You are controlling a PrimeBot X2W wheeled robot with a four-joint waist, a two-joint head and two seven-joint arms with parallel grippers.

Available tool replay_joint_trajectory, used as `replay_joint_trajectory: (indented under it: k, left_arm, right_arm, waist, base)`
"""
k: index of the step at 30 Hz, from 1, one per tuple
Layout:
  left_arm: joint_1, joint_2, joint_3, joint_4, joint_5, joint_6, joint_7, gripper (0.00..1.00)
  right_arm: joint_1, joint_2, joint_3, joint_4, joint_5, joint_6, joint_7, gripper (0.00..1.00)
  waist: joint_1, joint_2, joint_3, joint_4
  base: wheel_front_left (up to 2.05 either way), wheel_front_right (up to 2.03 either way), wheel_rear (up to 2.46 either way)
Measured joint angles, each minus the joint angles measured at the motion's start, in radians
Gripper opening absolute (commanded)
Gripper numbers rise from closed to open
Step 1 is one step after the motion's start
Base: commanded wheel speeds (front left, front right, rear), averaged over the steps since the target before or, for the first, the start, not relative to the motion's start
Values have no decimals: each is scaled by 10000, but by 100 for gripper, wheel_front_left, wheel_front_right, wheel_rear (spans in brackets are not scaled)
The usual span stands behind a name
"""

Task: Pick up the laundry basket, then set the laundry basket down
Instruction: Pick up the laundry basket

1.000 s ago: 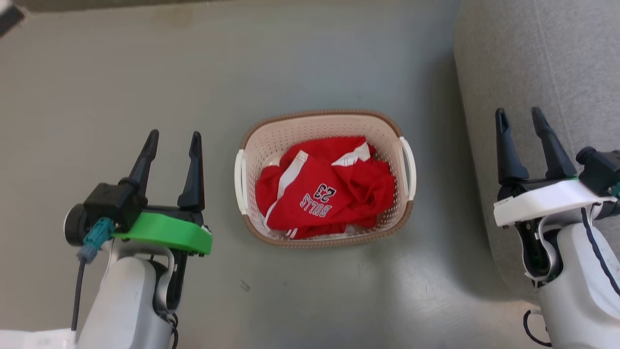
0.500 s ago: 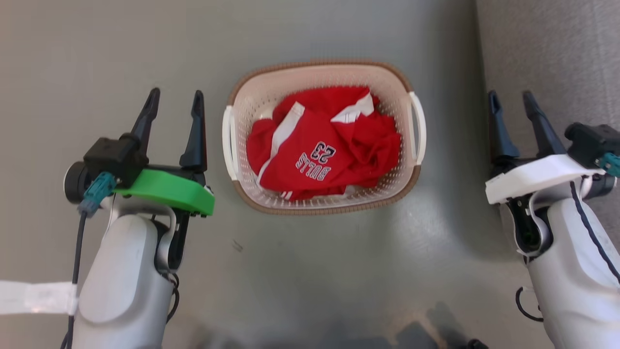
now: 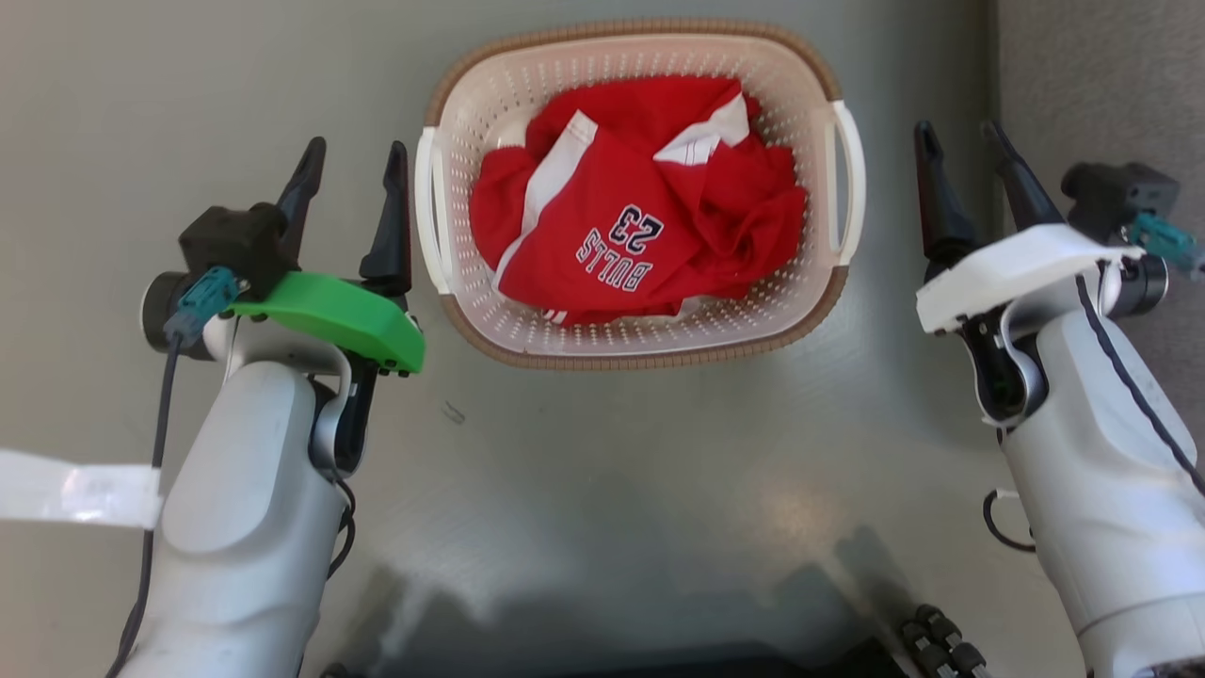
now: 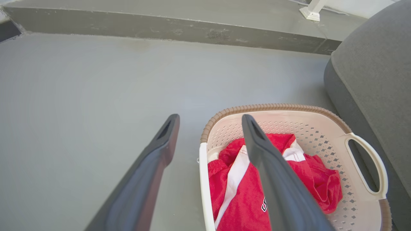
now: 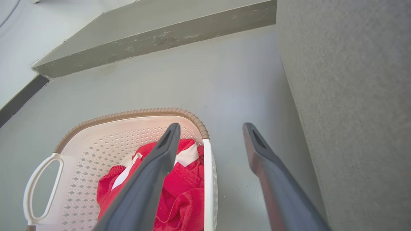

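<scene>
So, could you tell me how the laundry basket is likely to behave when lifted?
The laundry basket looks like thin perforated plastic, so probably light and slightly flexible. The red jersey inside is soft and should add little weight. Lifting by one white handle alone would likely tip it.

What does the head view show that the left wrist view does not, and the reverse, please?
Head view's own: the right gripper, open beside the laundry basket and its right handle, the red jersey with its full BULLS 23 print, and a white strip at the left edge.
Left wrist view's own: a raised ledge across the far floor and a white post foot.
Shared: the laundry basket, the red jersey in it, the open left gripper, the grey sofa.
</scene>
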Motion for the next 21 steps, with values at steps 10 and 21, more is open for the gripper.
replay_joint_trajectory:
  k: [10,21]
  left_arm:
    - [-973,-58,-535,1480,-698,-98,4,100]
    - [-1920,-77,-1202,2451,-1611,-188,148,100]
  right_arm:
    - [-1072,119,313,1469,63,82,255,100]
    - [-2013,201,533,2591,309,84,330,100]
  waist:
    - [0,0,822,87]
    - [-1,0,1533,142]
  base:
    - [0,0,0]
    - [0,0,0]
